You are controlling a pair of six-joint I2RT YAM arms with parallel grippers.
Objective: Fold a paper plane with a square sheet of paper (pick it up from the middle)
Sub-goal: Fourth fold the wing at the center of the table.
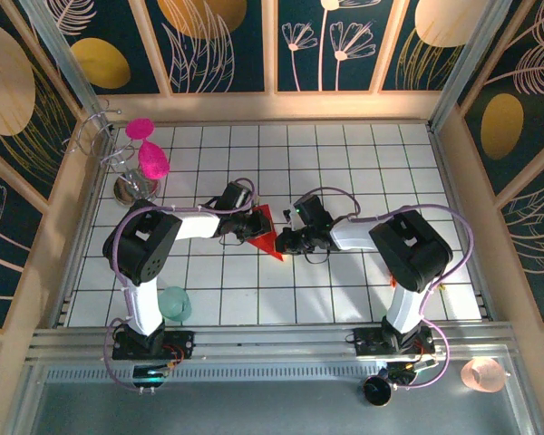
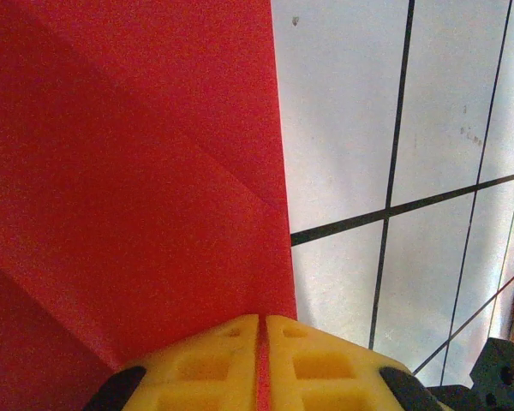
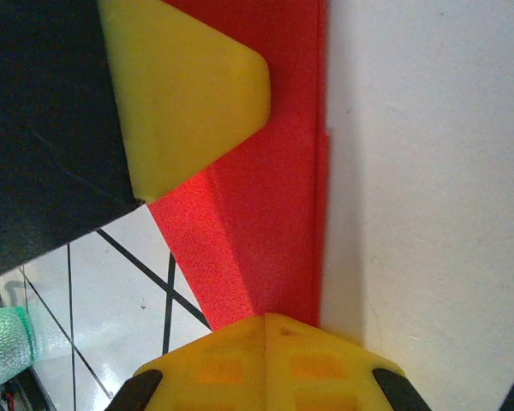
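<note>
The red sheet of paper (image 1: pixel 265 233) lies folded into a narrow pointed shape mid-table, its tip toward the near side. My left gripper (image 1: pixel 248 224) is at the paper's left side. In the left wrist view its yellow fingertips (image 2: pixel 231 351) are shut, with a red strip of paper (image 2: pixel 128 171) pinched in the seam. My right gripper (image 1: pixel 286 241) meets the paper from the right. In the right wrist view its yellow fingers (image 3: pixel 313 360) are pressed together at the creased paper (image 3: pixel 257 223), which runs into their tips. The left gripper's yellow finger (image 3: pixel 180 94) is over the paper's middle.
Two magenta goblets (image 1: pixel 140 129) (image 1: pixel 153 160) hang on a wire rack (image 1: pixel 131 188) at the back left. A teal cup (image 1: pixel 174 302) stands by the left arm's base and appears again in the right wrist view (image 3: pixel 4 347). A pink cup (image 1: pixel 483 373) sits off the tiled table (image 1: pixel 363 163).
</note>
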